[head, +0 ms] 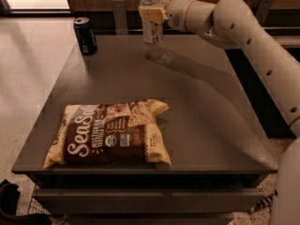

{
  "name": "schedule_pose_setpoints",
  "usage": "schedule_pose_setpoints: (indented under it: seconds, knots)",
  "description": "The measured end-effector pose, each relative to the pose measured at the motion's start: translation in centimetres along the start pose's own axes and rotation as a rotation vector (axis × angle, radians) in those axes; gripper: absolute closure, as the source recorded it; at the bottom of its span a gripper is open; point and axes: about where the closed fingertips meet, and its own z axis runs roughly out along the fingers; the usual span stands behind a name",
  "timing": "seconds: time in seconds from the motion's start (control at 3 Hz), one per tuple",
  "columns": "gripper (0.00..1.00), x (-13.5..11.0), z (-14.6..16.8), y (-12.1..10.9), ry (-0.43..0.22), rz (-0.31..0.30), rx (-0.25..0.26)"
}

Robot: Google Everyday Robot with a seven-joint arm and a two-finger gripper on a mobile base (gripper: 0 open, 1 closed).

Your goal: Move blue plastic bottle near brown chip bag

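Nearest the camera, well apart from the jaws and down toward the front-left, the wide, flat brown-and-yellow chip bag [110, 135] with white "Sea Salt" lettering lies on the dark grey table [206, 125]. Farther back, the 1 gripper [153, 14] on the white arm [243, 27] is clamped around the middle of the clear, white-capped blue plastic bottle [153, 33], which hangs upright just above its shadow [160, 56]. Left of the jaws, a short dark blue soda can [86, 35] stands at the far edge.

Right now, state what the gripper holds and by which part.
The gripper, over the far end of the table, holds the blue plastic bottle by its upper body.
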Motion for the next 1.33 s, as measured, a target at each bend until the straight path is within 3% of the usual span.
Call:
schedule_pose_setpoints:
  seconds: [0.33, 0.67, 1.0, 1.33]
  knots:
    - [1.0, -3.5, -6.2, 0.9, 0.003, 0.008, 0.03]
    - [1.0, -4.9, -11.8, 2.1, 0.014, 0.028, 0.06]
    - [1.0, -5.2, -17.8, 4.4, 0.028, 0.062, 0.08]
    - [1.0, -4.2, -21.9, 6.7, 0.036, 0.074, 0.094]
